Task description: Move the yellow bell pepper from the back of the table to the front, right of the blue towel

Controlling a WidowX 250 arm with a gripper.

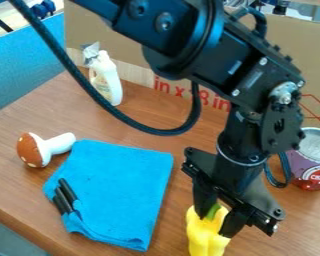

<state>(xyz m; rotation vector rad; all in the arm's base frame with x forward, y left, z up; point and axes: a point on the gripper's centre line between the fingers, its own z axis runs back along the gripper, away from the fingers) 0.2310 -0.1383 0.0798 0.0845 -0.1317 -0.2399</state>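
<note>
Hazards, larger item first. Red-and-purple cylindrical can with metal top, right of the flat blue cloth: could be knocked, as the black robot arm's thin cable loop hangs just beside it. Glossy yellow bell pepper with green stem, upright, right of the cloth, near the lower edge of the view: could slip, tilt or topple, likely through smooth sides and contact confined to its stem end.

Tool: one, black, right of the cloth, at the pepper's top; how far open, and whether it has hold of the pepper, cannot be told.

Count, largest to smallest:
- Brown wooden bench, one, beneath the cloth.
- Black robot arm, one, above and right of it.
- Cloth, one.
- Can, one.
- White plastic bottle, one, beyond the cloth.
- Pepper, one.
- White-stemmed, brown-capped toy mushroom, one, just left of the cloth.
- Slender black rods, two, at the cloth's left edge.
</note>
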